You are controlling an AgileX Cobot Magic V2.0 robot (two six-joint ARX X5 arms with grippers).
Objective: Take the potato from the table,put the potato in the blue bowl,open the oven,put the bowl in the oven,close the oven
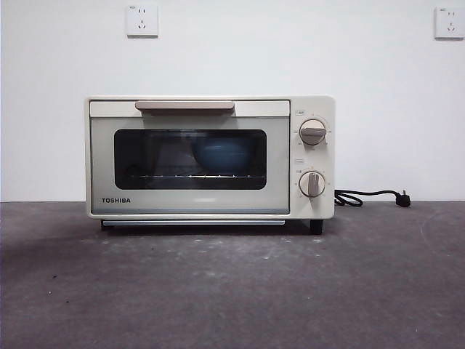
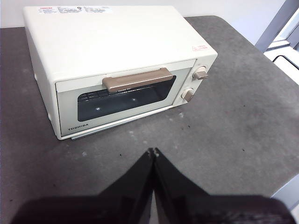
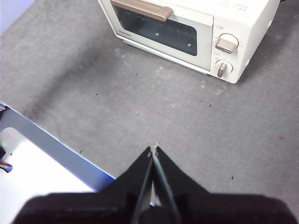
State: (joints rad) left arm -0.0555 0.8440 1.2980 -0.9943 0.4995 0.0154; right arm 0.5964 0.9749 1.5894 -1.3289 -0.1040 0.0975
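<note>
You've got one cream-white boxy TOSHIBA toaster oven [image 1: 210,157] on the dark grey speckled table [image 1: 232,291], and that's the only appliance. It has one beige bar handle [image 1: 184,106], one dark glass door window [image 1: 190,159] and two round beige knobs: an upper [image 1: 313,132] and a lower [image 1: 312,184]. One blue round bowl [image 1: 223,155] shows through the glass. One black cord [image 1: 370,196] trails out. Two white wall sockets [image 1: 142,20]. Two black grippers, left [image 2: 153,151] and right [image 3: 153,149].
</note>
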